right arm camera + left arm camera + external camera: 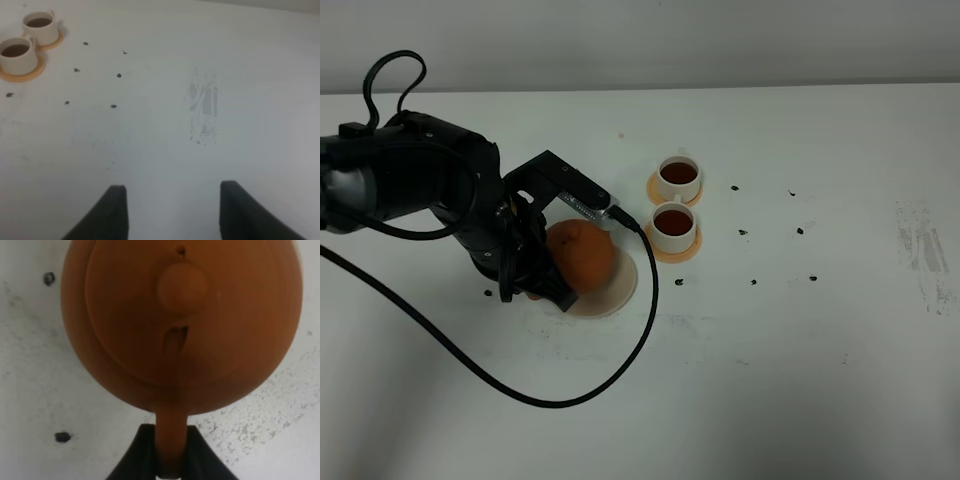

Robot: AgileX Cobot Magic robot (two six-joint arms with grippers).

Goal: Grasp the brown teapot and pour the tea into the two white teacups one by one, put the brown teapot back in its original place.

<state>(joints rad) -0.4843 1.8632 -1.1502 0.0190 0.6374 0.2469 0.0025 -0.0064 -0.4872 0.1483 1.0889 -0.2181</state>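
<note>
Left gripper [170, 460] clamped on teapot [182, 320] handle, teapot just above beige disc [618, 290], both cups [672, 229] hold tea, right gripper [172, 210] fingers apart over bare table [210, 100].

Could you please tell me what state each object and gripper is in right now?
brown teapot: upright just above the beige disc, lid on, handle gripped.
far teacup: upright on its orange coaster, filled with dark tea.
near teacup: upright on its own orange coaster, also filled.
left gripper: shut on the teapot's handle.
right gripper: jaws apart over bare table, holding nothing.
</note>
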